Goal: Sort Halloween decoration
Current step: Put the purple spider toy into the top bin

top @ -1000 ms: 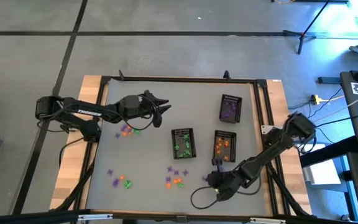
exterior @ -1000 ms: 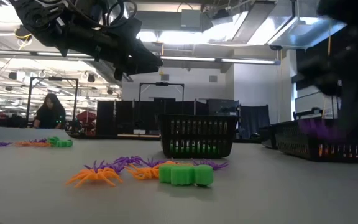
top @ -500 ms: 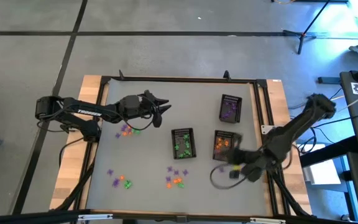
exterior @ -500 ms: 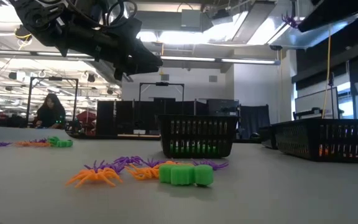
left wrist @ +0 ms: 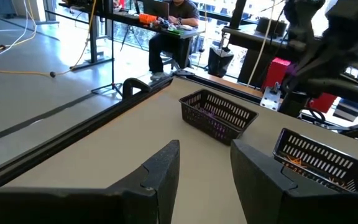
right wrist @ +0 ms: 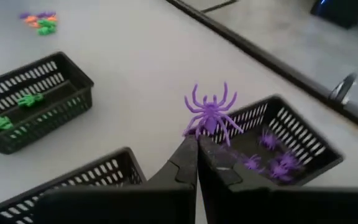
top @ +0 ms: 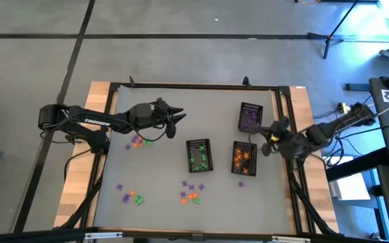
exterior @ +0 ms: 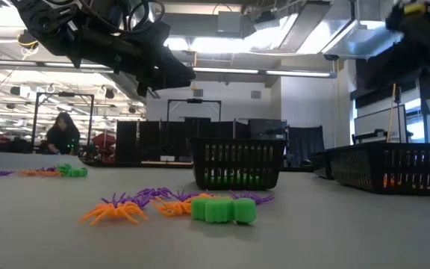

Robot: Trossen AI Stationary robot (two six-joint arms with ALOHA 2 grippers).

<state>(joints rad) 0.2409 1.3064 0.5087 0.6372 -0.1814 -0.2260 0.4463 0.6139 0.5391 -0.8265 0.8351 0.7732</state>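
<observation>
The right gripper (right wrist: 197, 146), clamped on a purple spider (right wrist: 210, 114), holds it just beside the purple-filled basket (right wrist: 291, 146). Likely light, stiff plastic with thin legs; the body seems the surest hold. The left gripper (left wrist: 205, 165) hangs open above the table (top: 161, 169)

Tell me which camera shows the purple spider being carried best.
The right wrist view: the purple spider sits pinched at the right hand's tips above the purple basket. The other views don't show it clearly.
</observation>
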